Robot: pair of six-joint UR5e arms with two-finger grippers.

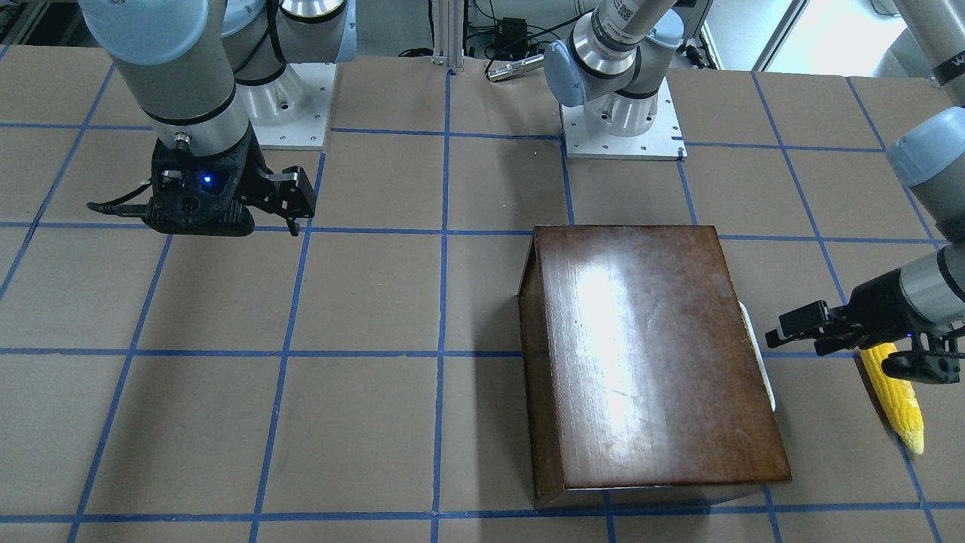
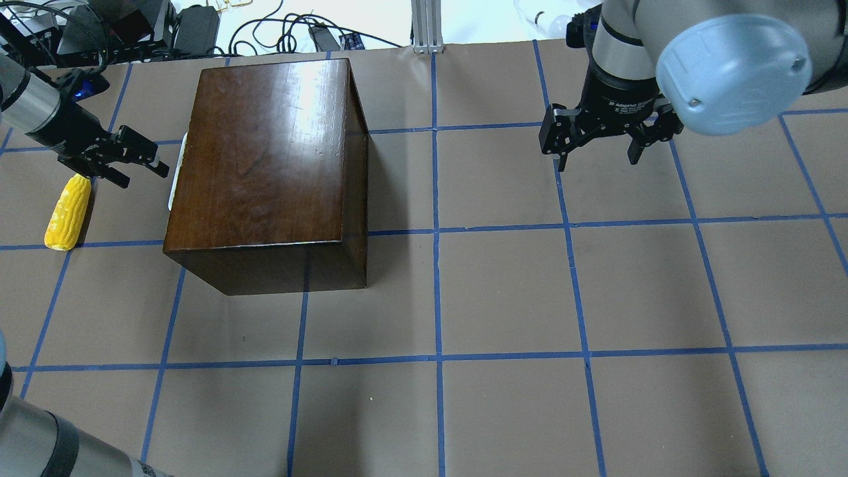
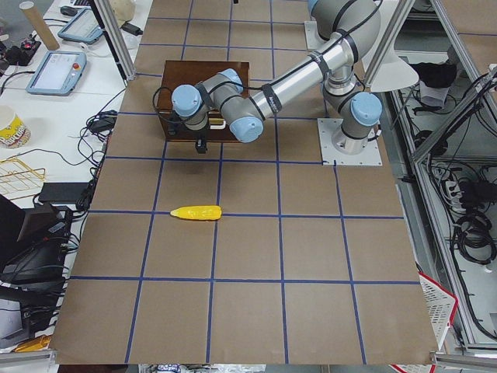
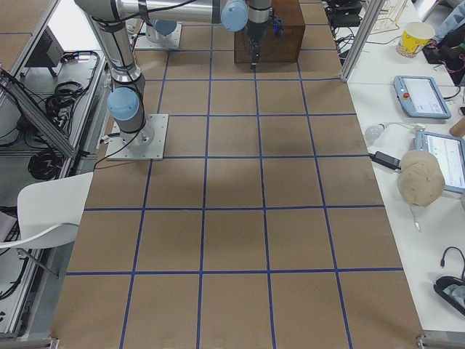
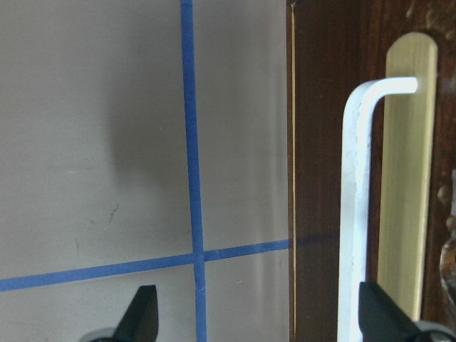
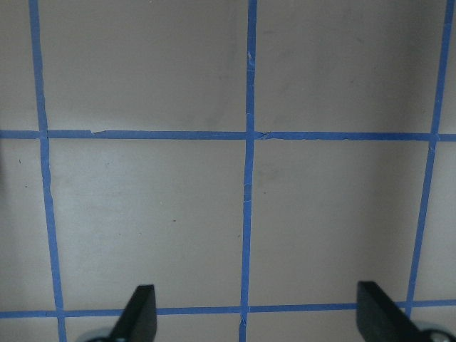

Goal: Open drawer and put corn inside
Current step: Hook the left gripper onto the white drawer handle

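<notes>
The glossy dark-brown wooden box (image 2: 265, 152) stands left of the table's middle, but right of it in the front view (image 1: 648, 354). Its drawer is shut; the left wrist view shows the dark front panel (image 5: 320, 178) and the whitish handle (image 5: 355, 214). The yellow corn (image 2: 68, 212) lies on the table left of the box, but right of it in the front view (image 1: 893, 396) and in front of it in the left side view (image 3: 196, 212). My left gripper (image 2: 146, 173) is open and empty, between corn and handle, fingers pointing at the handle (image 2: 173, 179). My right gripper (image 2: 596, 159) is open and empty above bare table.
The table (image 2: 503, 291) is brown with blue tape lines. The arm bases (image 1: 622, 128) stand at the robot's edge. Cables and boxes (image 2: 132, 26) lie beyond the far edge behind the box.
</notes>
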